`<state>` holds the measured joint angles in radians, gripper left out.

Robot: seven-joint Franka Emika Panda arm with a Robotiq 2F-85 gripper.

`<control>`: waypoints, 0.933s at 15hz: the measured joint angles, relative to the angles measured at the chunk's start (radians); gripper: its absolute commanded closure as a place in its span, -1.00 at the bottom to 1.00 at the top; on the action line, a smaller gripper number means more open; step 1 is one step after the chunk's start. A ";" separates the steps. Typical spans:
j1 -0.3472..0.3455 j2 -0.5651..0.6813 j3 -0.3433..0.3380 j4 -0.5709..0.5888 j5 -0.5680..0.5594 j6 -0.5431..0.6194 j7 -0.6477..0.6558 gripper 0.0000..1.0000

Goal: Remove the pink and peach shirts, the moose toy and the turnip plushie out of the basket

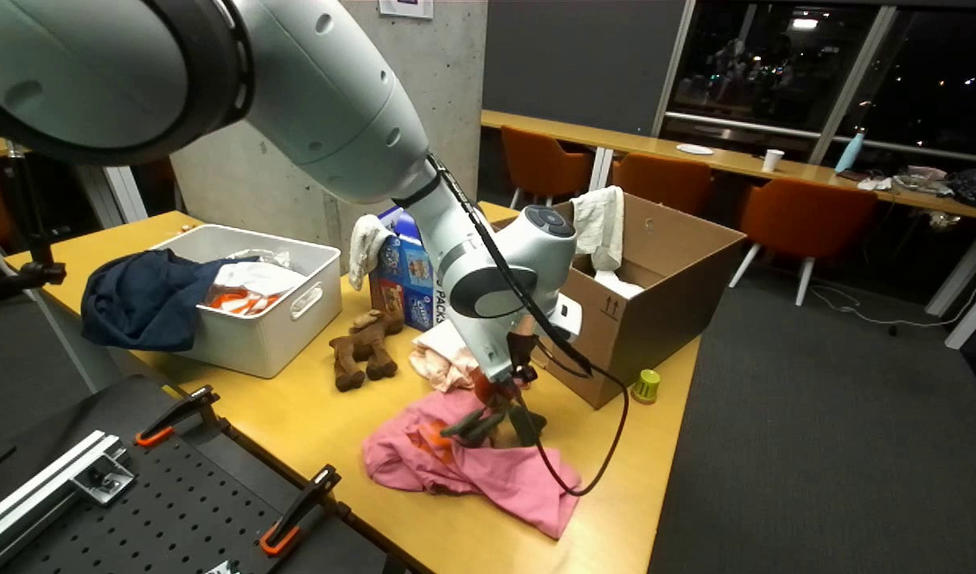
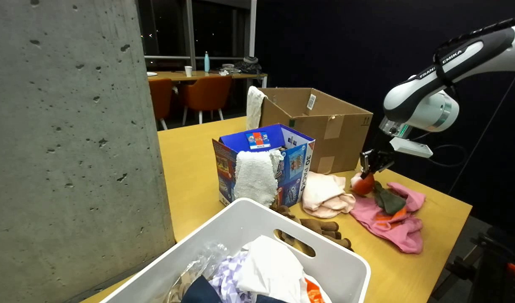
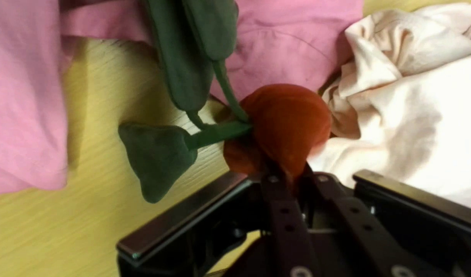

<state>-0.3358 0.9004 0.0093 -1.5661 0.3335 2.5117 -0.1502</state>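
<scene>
My gripper [image 3: 295, 175] is shut on the red body of the turnip plushie [image 3: 289, 119]. Its green leaves hang toward the pink shirt [image 3: 24, 115]. In an exterior view the plushie [image 2: 362, 185] is low at the tabletop; I cannot tell whether it touches. The pink shirt lies crumpled on the table in both exterior views [image 1: 520, 478]. The peach shirt [image 1: 442, 363] lies crumpled beside it, also in the wrist view [image 3: 405, 96]. The brown moose toy [image 1: 366, 351] lies on the table between the peach shirt and the white basket [image 1: 277, 343].
The basket holds a white and orange cloth [image 1: 253, 279] and plastic; a navy cloth [image 1: 145, 295] hangs over its rim. A blue snack box [image 2: 297, 168] and a large cardboard box [image 2: 341, 143] stand behind the shirts. A green cup [image 1: 646, 386] stands near the table edge.
</scene>
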 measured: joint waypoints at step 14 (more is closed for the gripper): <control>0.023 -0.062 -0.059 -0.066 -0.023 -0.014 0.134 -1.00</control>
<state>-0.3126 0.8388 -0.0493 -1.6321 0.3101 2.4982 -0.0160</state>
